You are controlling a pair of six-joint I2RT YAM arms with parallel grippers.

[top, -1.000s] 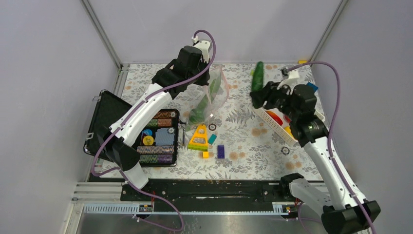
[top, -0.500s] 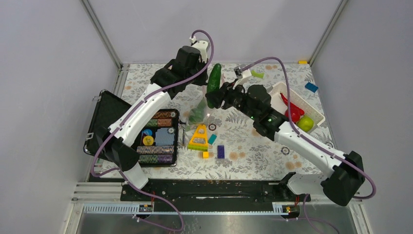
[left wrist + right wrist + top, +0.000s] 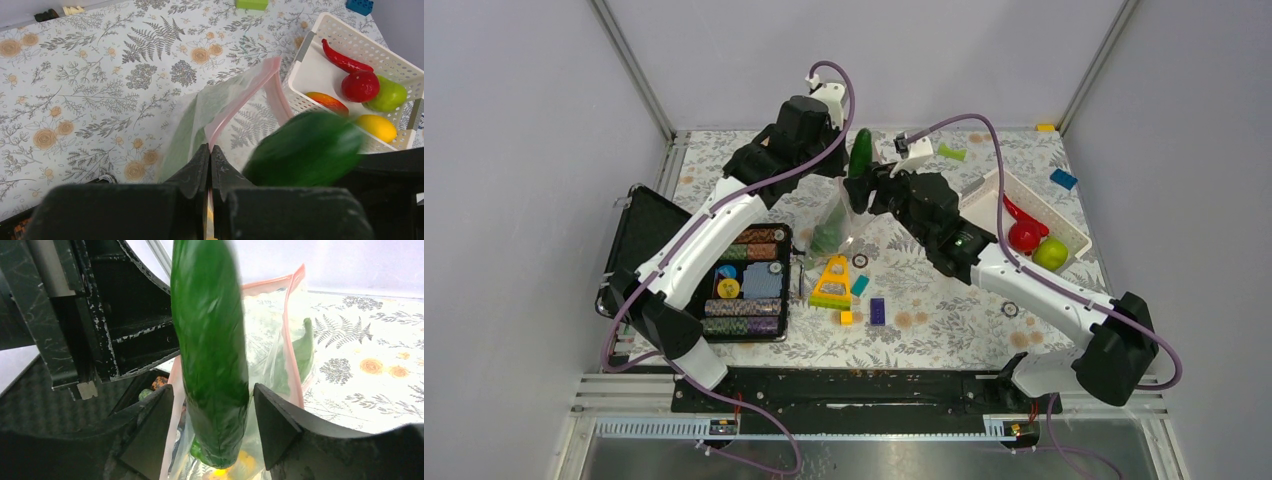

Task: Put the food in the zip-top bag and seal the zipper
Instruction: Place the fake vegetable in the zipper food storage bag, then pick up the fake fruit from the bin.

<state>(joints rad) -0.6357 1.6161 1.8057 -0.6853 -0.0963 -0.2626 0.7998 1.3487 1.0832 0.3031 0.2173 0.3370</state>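
The clear zip-top bag [image 3: 839, 215] hangs above the table's middle, a green piece of food [image 3: 829, 235] inside it. My left gripper [image 3: 842, 180] is shut on its pinkish zipper [image 3: 245, 97], holding the mouth up; the fingertips [image 3: 202, 160] pinch the strip. The long green cucumber [image 3: 861, 152] stands upright over the bag mouth between the fingers of my right gripper [image 3: 865, 192]. In the right wrist view the cucumber [image 3: 210, 355] is blurred, and the jaws stand open with a gap on each side of it. More food lies in the white basket [image 3: 1076, 228].
A black case of poker chips [image 3: 749, 280] lies open on the left. A yellow triangular toy [image 3: 832, 282], a teal brick [image 3: 860, 285] and a purple brick [image 3: 877, 311] lie below the bag. A green brick [image 3: 952, 153] and a blue brick [image 3: 1063, 179] sit at the back.
My right arm has swung left from the basket with the cucumber to the bag mouth. Its jaws have widened around the cucumber. The left gripper keeps holding the bag.
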